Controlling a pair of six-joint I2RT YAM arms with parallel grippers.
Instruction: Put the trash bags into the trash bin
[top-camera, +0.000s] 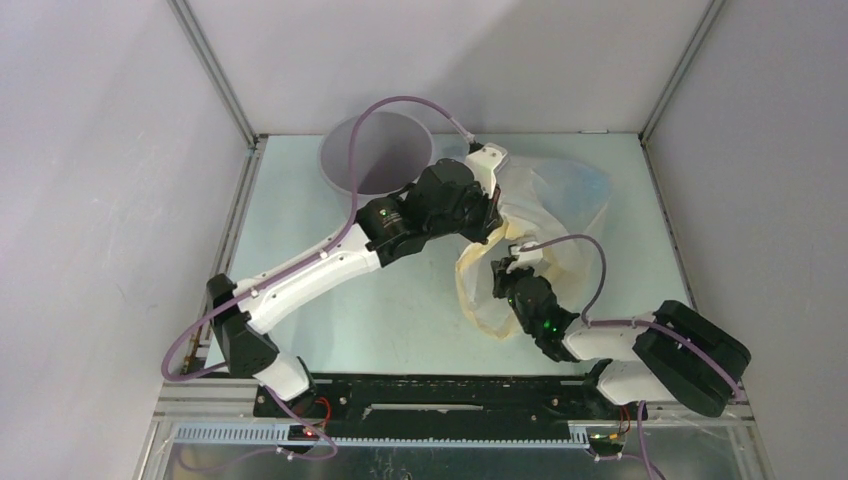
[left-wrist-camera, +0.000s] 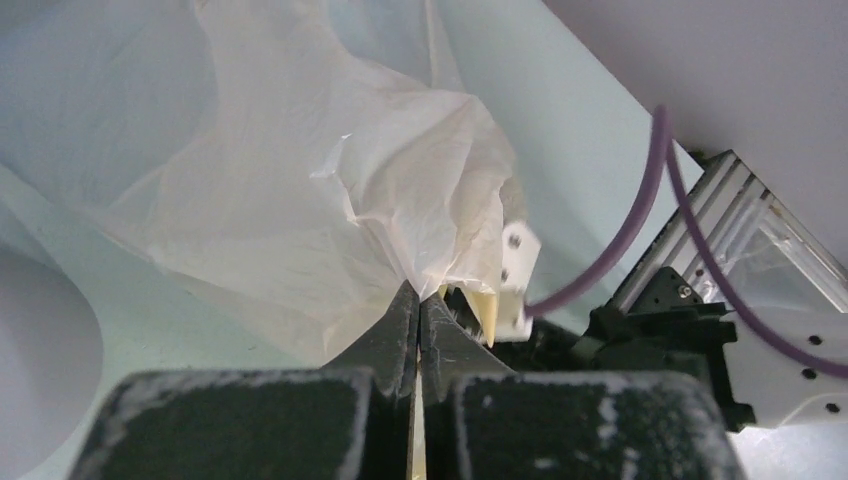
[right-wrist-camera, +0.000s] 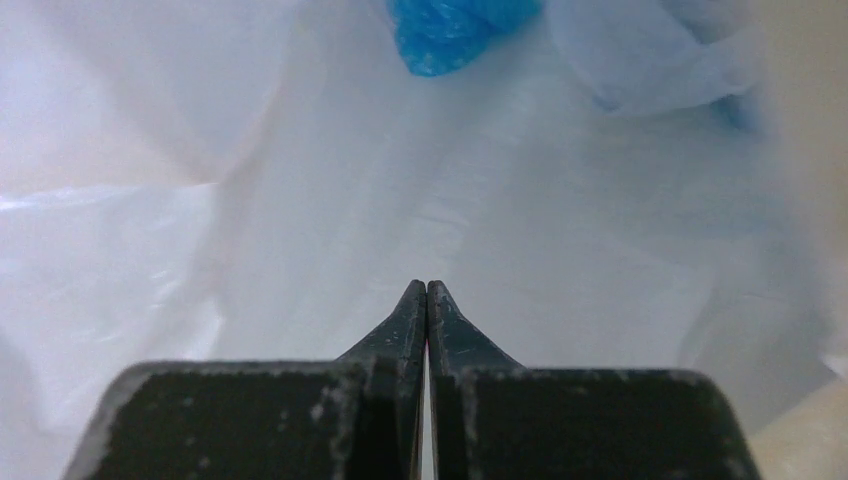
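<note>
While L gripper (left-wrist-camera: 418, 300) pinches cream bag (left-wrist-camera: 300, 200), jaws shut, and R gripper (right-wrist-camera: 427, 290) is shut w/ catch unclear, I fear film tearing if the two pull apart before trash bin (top-camera: 375, 150).

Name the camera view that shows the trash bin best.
Top external: the trash bin stands at the table's far edge, open mouth visible, the left arm overlapping its rim. Left wrist shows a pale curve, possibly its wall. Right wrist shows only bag film.

Grey bin (top-camera: 395, 150), cream-yellow bag (left-wrist-camera: 330, 200), and a seemingly pale blue bag (top-camera: 560, 190).
</note>
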